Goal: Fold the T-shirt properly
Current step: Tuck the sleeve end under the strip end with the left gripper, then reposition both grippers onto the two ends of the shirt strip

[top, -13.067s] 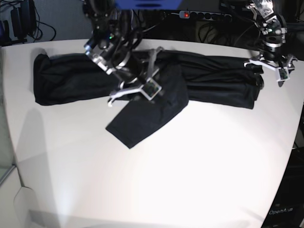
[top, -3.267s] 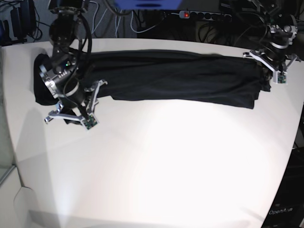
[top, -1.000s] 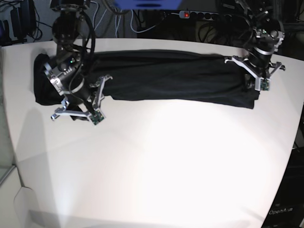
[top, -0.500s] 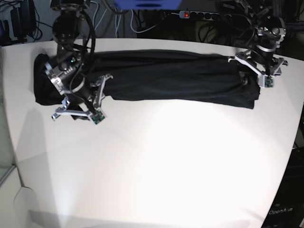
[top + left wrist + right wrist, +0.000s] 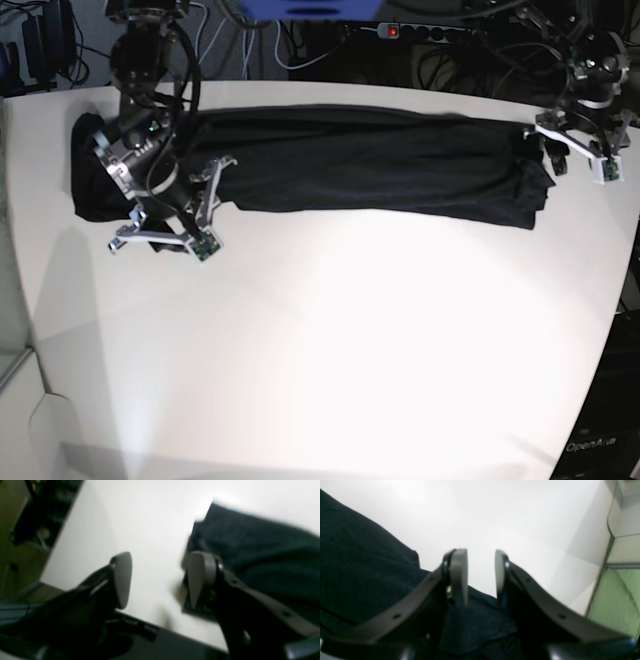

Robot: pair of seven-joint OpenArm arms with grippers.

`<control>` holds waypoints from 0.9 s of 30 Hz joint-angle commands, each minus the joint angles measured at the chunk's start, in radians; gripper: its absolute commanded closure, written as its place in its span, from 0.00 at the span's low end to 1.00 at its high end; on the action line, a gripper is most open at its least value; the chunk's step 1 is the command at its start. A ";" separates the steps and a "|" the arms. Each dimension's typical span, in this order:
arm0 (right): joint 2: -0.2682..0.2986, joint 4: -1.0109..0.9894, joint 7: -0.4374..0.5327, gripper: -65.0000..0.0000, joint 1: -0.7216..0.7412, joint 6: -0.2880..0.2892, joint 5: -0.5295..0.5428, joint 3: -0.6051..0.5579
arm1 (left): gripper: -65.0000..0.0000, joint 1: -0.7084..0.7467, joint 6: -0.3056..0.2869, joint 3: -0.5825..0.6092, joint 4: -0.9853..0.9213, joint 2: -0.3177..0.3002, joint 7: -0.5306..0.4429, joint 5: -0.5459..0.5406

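The black T-shirt (image 5: 370, 165) lies as a long folded band across the back of the white table (image 5: 350, 350). My left gripper (image 5: 582, 152) hangs open just past the shirt's right end. In the left wrist view its fingers (image 5: 122, 580) stand wide apart over bare table, with the T-shirt (image 5: 262, 545) beside the right finger. My right gripper (image 5: 163, 240) sits at the shirt's left end, at its front edge. In the right wrist view the right gripper (image 5: 480, 575) is open with white table showing in the gap and the T-shirt (image 5: 357, 567) under and left of it.
A power strip (image 5: 430, 32) and cables lie behind the table's back edge. The table's right edge (image 5: 140, 620) runs close under my left gripper. A greenish panel (image 5: 615, 592) stands past the table's left side.
My left gripper closed a little and hangs just past the shirt's right end. The right arm moved to the shirt's left end and has stayed there.
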 commanded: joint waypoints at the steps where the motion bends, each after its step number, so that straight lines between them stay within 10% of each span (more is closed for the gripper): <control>1: 0.003 0.016 0.019 0.69 0.011 -0.001 0.002 -0.001 | 0.46 -0.008 0.009 -0.001 0.019 -0.027 -0.010 -0.045; 27: 0.085 -0.007 0.019 0.69 0.021 0.000 0.007 0.172 | 0.46 -0.011 0.009 0.000 -0.223 -0.219 0.105 -0.138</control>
